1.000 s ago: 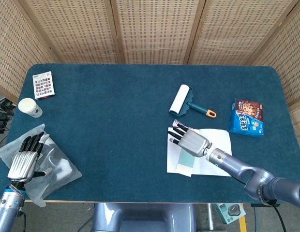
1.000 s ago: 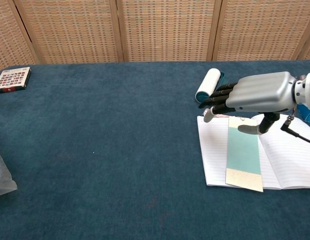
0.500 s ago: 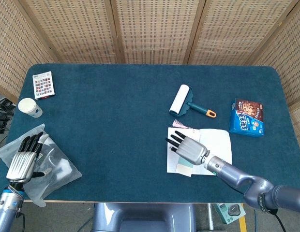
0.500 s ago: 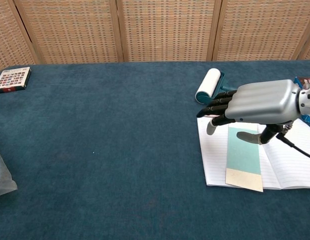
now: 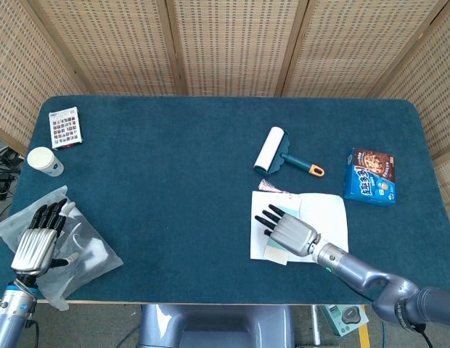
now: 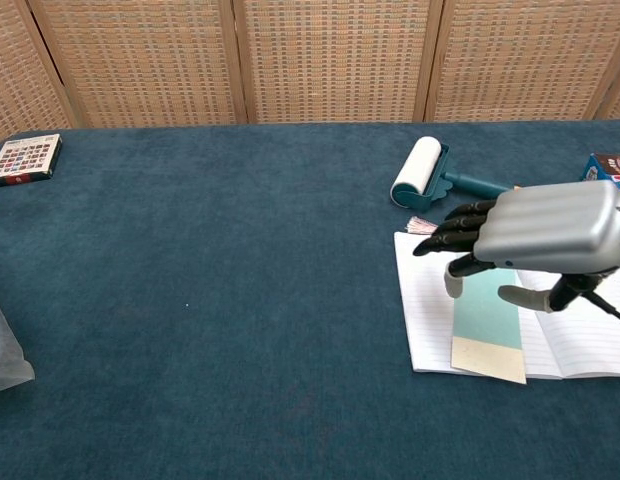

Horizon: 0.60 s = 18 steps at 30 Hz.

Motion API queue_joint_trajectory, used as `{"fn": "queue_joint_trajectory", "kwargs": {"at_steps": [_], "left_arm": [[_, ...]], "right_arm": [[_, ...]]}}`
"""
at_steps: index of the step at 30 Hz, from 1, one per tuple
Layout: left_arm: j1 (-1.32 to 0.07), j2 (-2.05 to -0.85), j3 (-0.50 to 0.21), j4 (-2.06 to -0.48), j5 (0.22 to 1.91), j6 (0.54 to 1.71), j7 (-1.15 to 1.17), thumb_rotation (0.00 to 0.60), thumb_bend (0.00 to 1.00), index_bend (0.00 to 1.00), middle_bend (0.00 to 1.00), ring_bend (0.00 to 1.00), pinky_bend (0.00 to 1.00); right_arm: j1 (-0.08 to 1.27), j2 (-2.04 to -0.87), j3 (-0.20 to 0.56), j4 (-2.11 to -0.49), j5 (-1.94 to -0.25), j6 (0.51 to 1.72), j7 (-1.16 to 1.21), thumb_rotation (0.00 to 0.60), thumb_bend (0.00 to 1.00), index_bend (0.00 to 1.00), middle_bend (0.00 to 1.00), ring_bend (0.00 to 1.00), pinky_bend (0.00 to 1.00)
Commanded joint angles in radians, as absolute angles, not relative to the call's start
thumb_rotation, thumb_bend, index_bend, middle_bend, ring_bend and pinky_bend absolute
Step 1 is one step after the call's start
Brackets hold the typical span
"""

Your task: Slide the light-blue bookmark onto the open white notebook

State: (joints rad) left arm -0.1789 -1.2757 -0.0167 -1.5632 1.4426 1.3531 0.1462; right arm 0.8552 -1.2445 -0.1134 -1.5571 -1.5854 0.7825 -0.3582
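Note:
The open white notebook [image 6: 427, 318] [image 5: 328, 212] lies at the table's front right. The light-blue bookmark [image 6: 485, 320] with a cream end lies lengthwise on its left page; in the head view my hand hides part of it. My right hand [image 6: 535, 238] [image 5: 289, 230] hovers above the bookmark and notebook, fingers spread and holding nothing. At the near left corner my left hand [image 5: 38, 243] rests open on a clear plastic bag [image 5: 87, 250]; the chest view does not show that hand.
A white lint roller [image 5: 271, 149] [image 6: 417, 171] with a teal handle lies just behind the notebook. A blue cookie box [image 5: 371, 176] sits at the right. A small patterned box [image 5: 65, 127] [image 6: 25, 159] and a white cup [image 5: 45, 161] are at the far left.
My right hand has drawn back toward the table's front edge, to the right. The bookmark stays on the notebook. The left hand has not moved.

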Motion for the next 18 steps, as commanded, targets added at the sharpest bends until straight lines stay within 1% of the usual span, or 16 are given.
{"fn": "queue_joint_trajectory", "kwargs": {"at_steps": [1,18], "left_arm": [[-0.179,-1.276,-0.017,-1.564,1.443,1.354,0.147,0.6,0.12,0.0,0.0,0.0,0.0],[-0.182,-1.283,-0.016,-1.561,1.436,1.343,0.159,0.6,0.12,0.0,0.0,0.0,0.0]], "right_arm": [[0.844,-1.246,-0.121,-1.554,-1.588,0.781,-0.366,0.6,0.79,0.34,0.06,0.0,0.05],[0.812,-1.264,-0.144,-1.531,-1.622,0.769,-0.378,0.6,0.79,0.36,0.05,0.0,0.05]]}}
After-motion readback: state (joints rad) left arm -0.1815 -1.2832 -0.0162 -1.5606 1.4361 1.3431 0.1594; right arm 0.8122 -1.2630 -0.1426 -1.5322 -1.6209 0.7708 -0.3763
